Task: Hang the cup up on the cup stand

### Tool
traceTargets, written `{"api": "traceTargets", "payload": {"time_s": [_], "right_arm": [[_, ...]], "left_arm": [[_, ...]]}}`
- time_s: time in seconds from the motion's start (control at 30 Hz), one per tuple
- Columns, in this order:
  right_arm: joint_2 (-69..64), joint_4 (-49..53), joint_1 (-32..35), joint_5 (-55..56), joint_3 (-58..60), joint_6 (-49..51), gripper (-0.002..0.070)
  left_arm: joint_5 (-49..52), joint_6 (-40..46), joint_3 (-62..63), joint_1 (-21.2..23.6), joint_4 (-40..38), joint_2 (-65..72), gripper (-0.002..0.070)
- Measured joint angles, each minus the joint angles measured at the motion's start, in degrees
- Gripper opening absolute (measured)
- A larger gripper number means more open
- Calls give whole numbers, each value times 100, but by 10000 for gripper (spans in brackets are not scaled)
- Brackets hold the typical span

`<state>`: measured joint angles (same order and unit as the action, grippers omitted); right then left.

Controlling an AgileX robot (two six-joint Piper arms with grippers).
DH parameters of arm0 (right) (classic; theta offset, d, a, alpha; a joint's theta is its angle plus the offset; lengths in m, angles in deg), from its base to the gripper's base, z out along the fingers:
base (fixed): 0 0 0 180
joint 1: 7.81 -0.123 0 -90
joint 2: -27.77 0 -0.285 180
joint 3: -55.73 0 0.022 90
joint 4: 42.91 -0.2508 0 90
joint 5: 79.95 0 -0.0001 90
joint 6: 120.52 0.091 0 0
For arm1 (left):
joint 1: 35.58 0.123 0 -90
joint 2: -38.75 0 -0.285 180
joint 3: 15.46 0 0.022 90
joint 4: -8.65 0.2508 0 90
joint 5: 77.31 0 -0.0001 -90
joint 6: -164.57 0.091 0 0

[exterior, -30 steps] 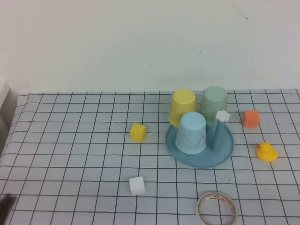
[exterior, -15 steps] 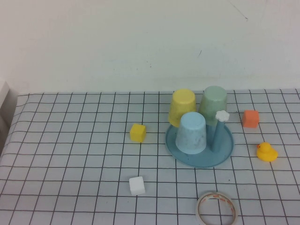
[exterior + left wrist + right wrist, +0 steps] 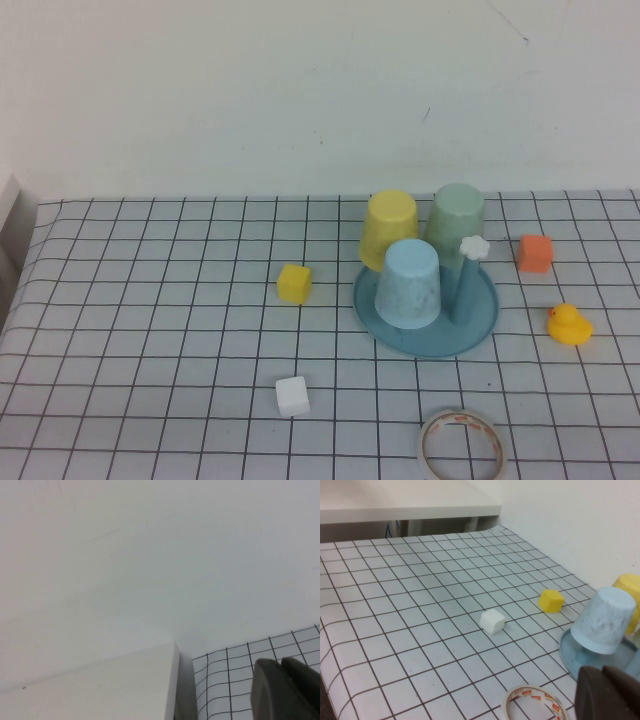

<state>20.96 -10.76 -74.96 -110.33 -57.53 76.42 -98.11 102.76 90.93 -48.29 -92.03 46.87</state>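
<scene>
The light blue cup [image 3: 408, 283] [image 3: 604, 620] sits mouth down on the round blue-grey cup stand [image 3: 430, 348] [image 3: 568, 652], slightly tilted, at the stand's front left. One free blue peg with a white flower cap [image 3: 474, 246] rises beside it. Neither arm shows in the high view. My left gripper [image 3: 280, 663] is shut and empty, raised off the table's front left, far from the wall. In the right wrist view my right gripper [image 3: 603, 671] is shut and empty, hanging short of the stand's near rim, apart from the cup.
A yellow cup [image 3: 390, 228] and a pale green cup [image 3: 456, 212] stand inverted at the stand's back. On the checked cloth lie a yellow cube [image 3: 294, 283], a white cube [image 3: 292, 396], an orange cube [image 3: 535, 253], a rubber duck [image 3: 568, 325] and a tape roll [image 3: 461, 447].
A dark piece of the left arm at the high view's bottom left corner has slid out of sight. The cup, the stand and the loose objects have not moved.
</scene>
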Motion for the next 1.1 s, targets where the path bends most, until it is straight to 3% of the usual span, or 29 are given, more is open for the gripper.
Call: {"api": "traceTargets", "payload": {"time_s": [0.23, 0.3, 0.37, 0.43, 0.53, 0.57, 0.67, 0.83, 1.1], "right_arm": [[0, 0, 0, 0, 0, 0, -1], [0, 0, 0, 0, 0, 0, -1], [0, 0, 0, 0, 0, 0, -1], [0, 0, 0, 0, 0, 0, -1], [0, 0, 0, 0, 0, 0, -1], [0, 0, 0, 0, 0, 0, -1], [0, 0, 0, 0, 0, 0, -1], [0, 0, 0, 15, 0, 0, -1], [0, 0, 0, 14, 0, 0, -1]], "left_arm": [[176, -107, -172, 110, 10, -11, -1], [367, -563, -194, 174, 484, -11, -1], [611, -1714, -194, 281, 1863, -11, -1], [810, -3333, -230, 434, 3866, -11, -1], [1022, -6188, -412, 727, 6405, -34, -1], [1339, -7590, -469, 962, 7477, -77, -1], [2115, -8808, -469, 1228, 8103, -92, -1], [3817, -10020, -469, 1361, 8671, -100, -1], [3880, -10689, -459, 1074, 8948, -114, -1]]}}
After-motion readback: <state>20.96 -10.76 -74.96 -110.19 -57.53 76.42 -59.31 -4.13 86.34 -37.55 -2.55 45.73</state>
